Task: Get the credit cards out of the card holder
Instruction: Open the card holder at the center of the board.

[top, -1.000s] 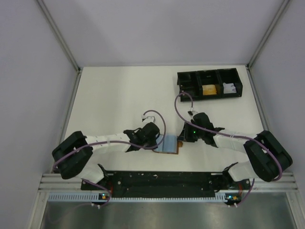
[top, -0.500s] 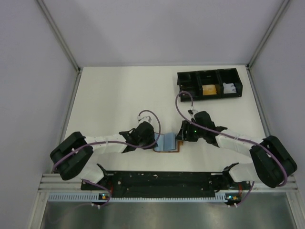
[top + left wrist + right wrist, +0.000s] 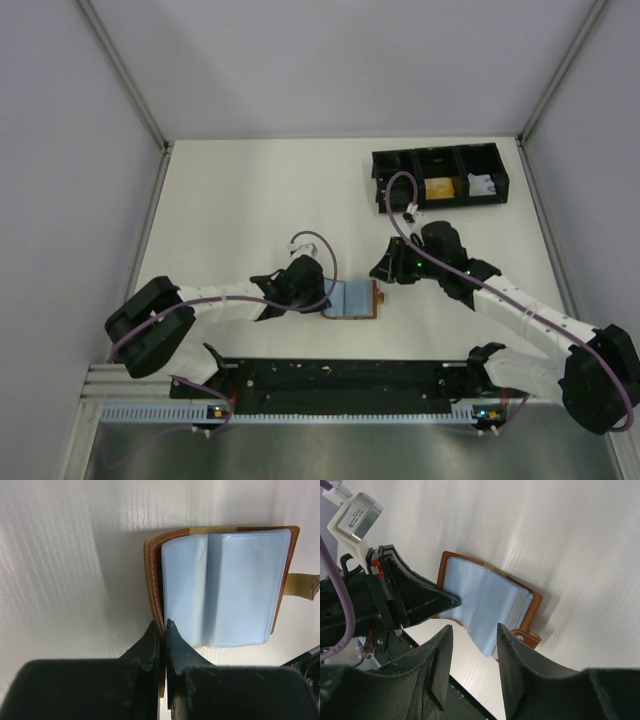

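Observation:
The card holder (image 3: pixel 352 298) lies open on the table, brown cover down, pale blue plastic sleeves (image 3: pixel 225 587) facing up. Its closure tab (image 3: pixel 300 585) sticks out on the side away from my left gripper. No credit cards show apart from the sleeves. My left gripper (image 3: pixel 162 625) is shut on the brown cover's left edge (image 3: pixel 152 580). It also appears in the right wrist view as a black wedge (image 3: pixel 452 600) at the holder (image 3: pixel 485 602). My right gripper (image 3: pixel 474 630) hangs open above and to the right of the holder (image 3: pixel 383 270), holding nothing.
A black three-compartment tray (image 3: pixel 390 165) stands at the back right, with an orange item (image 3: pixel 437 189) and a white item (image 3: pixel 481 185) inside. Purple cables loop over both wrists. The arm rail (image 3: pixel 330 380) runs along the near edge.
My right gripper has opened, let go of the holder's right side and drawn back up. My left gripper has closed on the cover's left edge.

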